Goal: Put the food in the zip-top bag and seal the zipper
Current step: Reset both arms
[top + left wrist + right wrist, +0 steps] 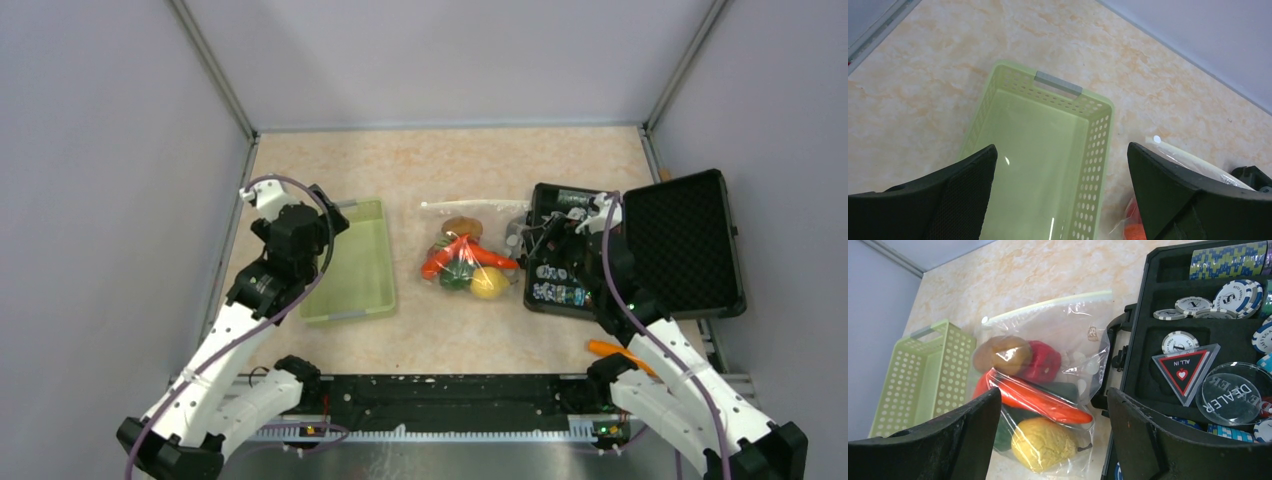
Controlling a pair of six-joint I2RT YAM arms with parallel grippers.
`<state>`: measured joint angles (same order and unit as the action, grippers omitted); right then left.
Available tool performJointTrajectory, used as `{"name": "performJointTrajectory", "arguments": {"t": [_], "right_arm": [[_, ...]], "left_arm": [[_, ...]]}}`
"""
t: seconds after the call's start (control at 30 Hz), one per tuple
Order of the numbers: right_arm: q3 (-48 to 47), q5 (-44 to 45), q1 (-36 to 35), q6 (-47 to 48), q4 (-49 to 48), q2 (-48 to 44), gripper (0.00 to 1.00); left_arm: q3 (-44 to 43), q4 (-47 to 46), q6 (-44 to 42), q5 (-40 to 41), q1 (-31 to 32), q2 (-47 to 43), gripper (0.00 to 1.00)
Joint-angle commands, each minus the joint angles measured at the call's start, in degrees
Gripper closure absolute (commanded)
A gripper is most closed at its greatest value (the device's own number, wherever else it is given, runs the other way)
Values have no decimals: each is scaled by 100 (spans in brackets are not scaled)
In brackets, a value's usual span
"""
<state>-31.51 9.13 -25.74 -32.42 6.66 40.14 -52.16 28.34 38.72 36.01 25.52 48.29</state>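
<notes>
Top view: zip-top bag (452, 213) lies mid-table between green basket (345, 316) and black case (680, 245), with the food (462, 262) inside.
Left wrist: left gripper (1062, 150) spread wide, empty, above basket.
Right wrist: right gripper (1054, 392) wide apart, holding nothing, over bag; zipper (1048, 304) along far edge.

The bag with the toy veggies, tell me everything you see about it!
The bag is clear, floppy plastic with a few white dots, lying on the table between the basket and black case. Its whitish zipper runs straight along the far edge. Toy food sits bunched inside. Nothing grips it.
</notes>
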Motion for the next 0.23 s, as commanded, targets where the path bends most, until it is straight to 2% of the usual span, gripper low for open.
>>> {"name": "performJointTrajectory", "arguments": {"t": [0.0,0.2], "right_arm": [[-180,-140,25,139,-174,131,23],[-263,-191,25,272,-112,295,23]], "left_arm": [[-237,-102,19,22,-23,20,1],[-312,64,-1,156,-21,112,1]]}}
